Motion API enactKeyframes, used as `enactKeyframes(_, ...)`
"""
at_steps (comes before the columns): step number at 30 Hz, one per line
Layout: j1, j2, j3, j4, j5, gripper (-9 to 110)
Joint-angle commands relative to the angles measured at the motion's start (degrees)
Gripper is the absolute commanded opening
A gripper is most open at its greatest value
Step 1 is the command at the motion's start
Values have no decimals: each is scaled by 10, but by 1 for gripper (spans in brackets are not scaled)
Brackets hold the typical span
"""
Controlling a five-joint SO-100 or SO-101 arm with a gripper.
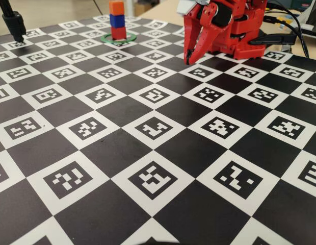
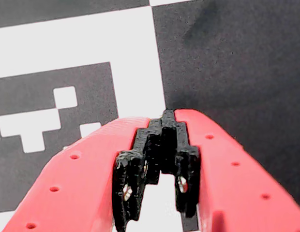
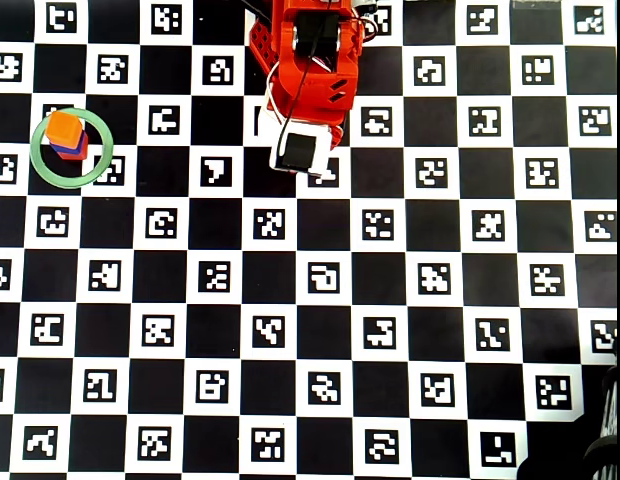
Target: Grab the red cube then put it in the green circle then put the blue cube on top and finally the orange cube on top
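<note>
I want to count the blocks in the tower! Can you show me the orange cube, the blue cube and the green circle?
orange cube (image 1: 116, 8), fixed view, its front face.
blue cube (image 1: 117, 20), fixed view, its front face.
green circle (image 3: 102, 165), overhead view, the ring's right side.

Red gripper (image 2: 164, 118), black-padded tips closed together and empty, over checkered marker board (image 2: 227, 58).

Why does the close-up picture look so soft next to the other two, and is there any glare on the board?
In the wrist view the red fingers fill the frame and look soft, as does the board print behind them. In the fixed view the near squares are sharp, while the far stack with the orange cube is less crisp. The overhead view is evenly lit with little glare; the green circle reads clearly.
</note>
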Motion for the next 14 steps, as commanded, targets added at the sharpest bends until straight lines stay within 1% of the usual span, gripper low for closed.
enactKeyframes(1, -4, 28, 31, 30, -4, -6)
enactKeyframes(14, -4, 28, 31, 33, -18, -6)
